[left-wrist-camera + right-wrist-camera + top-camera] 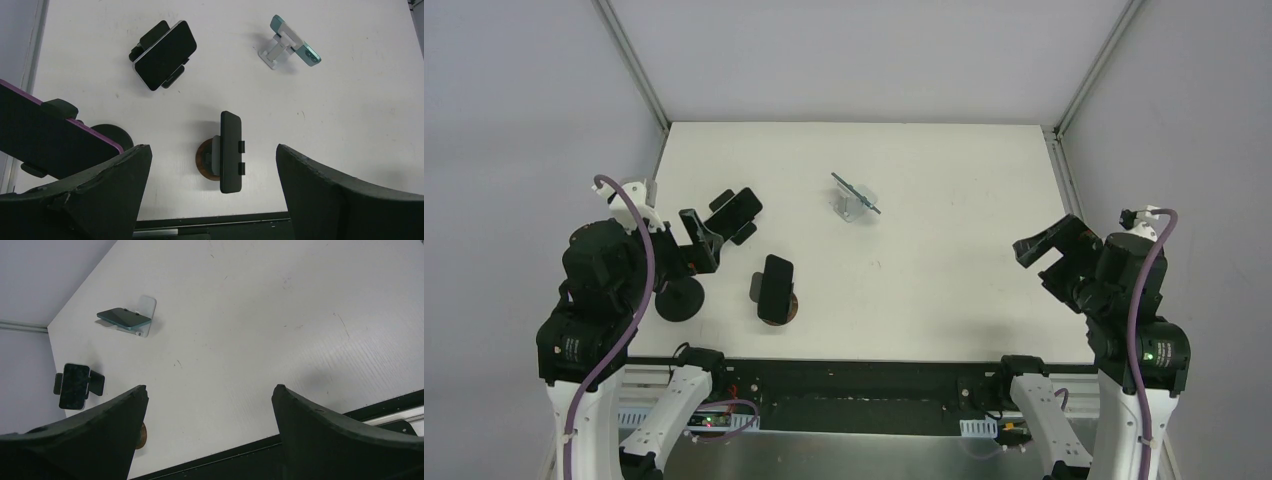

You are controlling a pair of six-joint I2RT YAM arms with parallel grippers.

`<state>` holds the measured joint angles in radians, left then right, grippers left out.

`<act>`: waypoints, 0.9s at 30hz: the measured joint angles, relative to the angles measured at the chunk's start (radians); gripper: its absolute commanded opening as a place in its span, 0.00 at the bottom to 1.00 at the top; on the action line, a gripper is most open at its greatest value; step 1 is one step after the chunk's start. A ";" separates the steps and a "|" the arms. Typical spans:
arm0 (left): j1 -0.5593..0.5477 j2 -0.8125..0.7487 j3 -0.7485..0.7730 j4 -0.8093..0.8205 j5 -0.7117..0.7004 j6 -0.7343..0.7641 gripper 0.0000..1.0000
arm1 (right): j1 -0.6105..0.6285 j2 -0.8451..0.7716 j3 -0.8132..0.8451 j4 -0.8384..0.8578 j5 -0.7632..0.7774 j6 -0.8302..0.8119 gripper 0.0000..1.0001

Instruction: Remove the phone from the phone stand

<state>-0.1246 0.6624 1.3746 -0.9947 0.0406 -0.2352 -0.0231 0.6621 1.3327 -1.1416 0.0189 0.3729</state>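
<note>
Purple-edged phone [50, 132] sits nearest the left arm, seated in a black cradle on a round black base [112, 134] at the near left of the white worktop [964, 270]. It is close to the left fingers [100, 195], which are spread wide and hold nothing. At the near right, the right fingers [340, 440] are also spread wide and empty, well apart from every phone. A little further in, a black phone [231, 150] stands edge-on in a stand with a round brown base [204, 167], untouched. Beyond it a dark-screened phone [167, 55] lies tilted in a black clamp holder [150, 37]. Farthest back, a teal phone [300, 44] leans on a small white stand [274, 50]
</note>
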 measured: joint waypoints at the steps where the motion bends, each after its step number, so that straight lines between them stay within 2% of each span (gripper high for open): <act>1: 0.000 0.000 0.000 0.000 -0.002 0.000 1.00 | 0.000 0.000 -0.002 0.000 0.000 0.000 0.99; 8: 0.000 -0.003 0.000 -0.001 -0.015 0.001 1.00 | 0.000 -0.005 -0.015 0.000 -0.001 -0.001 0.99; 27: 0.000 -0.039 -0.010 -0.015 -0.077 0.014 1.00 | 0.000 -0.002 -0.080 0.015 -0.146 0.048 0.99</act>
<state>-0.1246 0.6235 1.3651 -1.0100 -0.0364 -0.2211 -0.0231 0.6605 1.2530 -1.1263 -0.1268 0.4210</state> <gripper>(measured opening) 0.995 0.990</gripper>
